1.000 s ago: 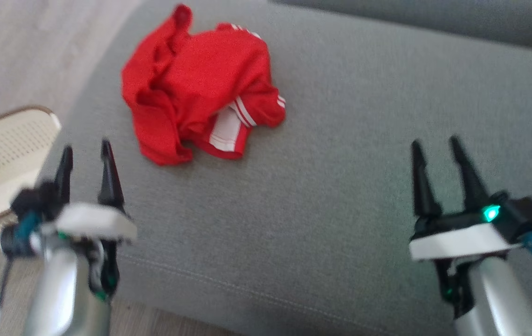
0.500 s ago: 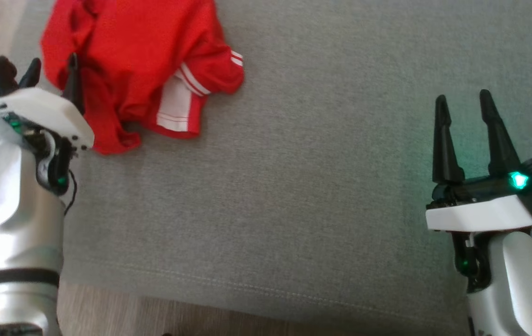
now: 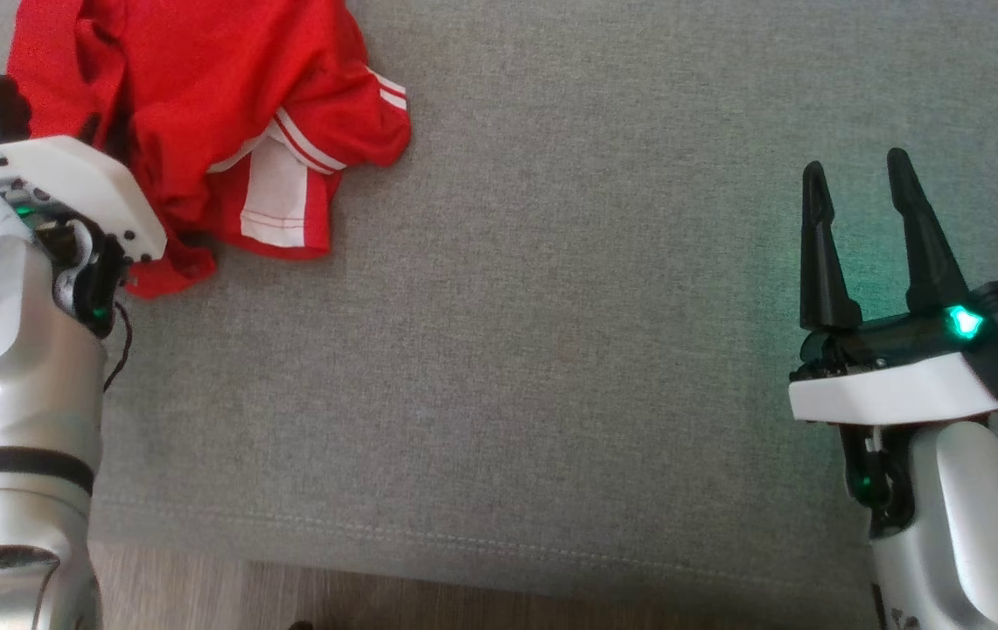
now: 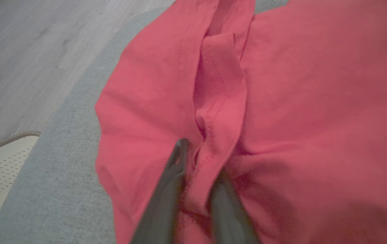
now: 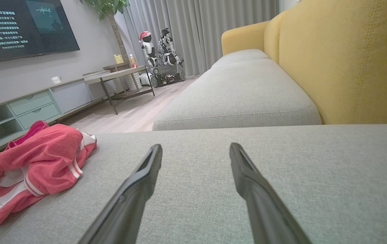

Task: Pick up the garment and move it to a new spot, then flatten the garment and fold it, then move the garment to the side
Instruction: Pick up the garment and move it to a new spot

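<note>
Garment (image 3: 201, 96), red with white stripes (crumpled, not flat), lies at the far left of the grey sofa (image 3: 551, 332), close to its left edge. The left hand (image 4: 200, 159) is sunk in the cloth, its two fingers on either side of a raised fold; whether they pinch it I cannot tell. The right hand (image 3: 855, 162) hangs open over bare cushion, well apart to the right.
</note>
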Controlling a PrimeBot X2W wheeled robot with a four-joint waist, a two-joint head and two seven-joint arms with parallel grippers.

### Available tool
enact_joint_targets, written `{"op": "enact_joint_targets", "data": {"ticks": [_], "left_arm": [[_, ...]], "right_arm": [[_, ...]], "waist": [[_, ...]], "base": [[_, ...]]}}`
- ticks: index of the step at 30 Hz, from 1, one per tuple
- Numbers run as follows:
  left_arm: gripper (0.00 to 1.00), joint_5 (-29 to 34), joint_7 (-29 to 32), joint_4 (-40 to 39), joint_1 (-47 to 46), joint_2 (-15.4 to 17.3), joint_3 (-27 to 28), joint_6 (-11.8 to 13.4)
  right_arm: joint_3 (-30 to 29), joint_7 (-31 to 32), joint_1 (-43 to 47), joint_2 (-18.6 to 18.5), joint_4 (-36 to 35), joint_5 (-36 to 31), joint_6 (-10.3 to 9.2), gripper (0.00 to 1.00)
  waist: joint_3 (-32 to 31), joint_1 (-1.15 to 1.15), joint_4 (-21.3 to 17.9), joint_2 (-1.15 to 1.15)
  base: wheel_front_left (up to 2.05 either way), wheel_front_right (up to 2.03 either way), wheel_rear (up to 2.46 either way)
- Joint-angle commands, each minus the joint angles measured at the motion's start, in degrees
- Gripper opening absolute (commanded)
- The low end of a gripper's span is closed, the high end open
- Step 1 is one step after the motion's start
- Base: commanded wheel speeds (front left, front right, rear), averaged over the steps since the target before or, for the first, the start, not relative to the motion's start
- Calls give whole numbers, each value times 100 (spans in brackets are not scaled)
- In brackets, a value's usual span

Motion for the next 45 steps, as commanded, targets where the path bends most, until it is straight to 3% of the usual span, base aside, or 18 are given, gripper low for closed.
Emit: {"op": "enact_joint_targets", "data": {"ticks": [1,9,16,25,33,39,45], "left_arm": [[0,-68,-98,-28,-209,353,101,-45],[0,-239,-1288,-111,-382,557,306,-20],[0,-565,-1610,-1256,-359,535,729,-25],[0,-884,-1564,-3041,20,228,1026,-27],[0,-836,-784,-4355,78,-60,682,260],[0,-392,-489,-4614,5,-68,342,579],[0,103,-365,-4328,-81,-16,-106,688]], "right_arm": [[182,-59,-78,-17,-124,-27,-4,100],[251,-211,-67,-17,126,145,-4,100],[341,-374,16,-17,440,385,-4,100],[449,-471,56,-17,704,672,-4,100],[516,-485,6,-17,646,915,-4,100],[507,-486,-77,-17,461,1064,-4,100],[453,-487,-169,-17,229,1243,-4,100]], "waist": [[-46,0,-20,0],[-412,0,-67,0],[-921,0,-122,0],[-1409,0,-356,0],[-1583,0,-872,0],[-1502,0,-1472,0],[-1325,0,-2121,0]], "base": [[0,0,0],[0,0,0],[0,0,0],[0,0,0],[0,0,0],[0,0,0],[0,0,0]]}}
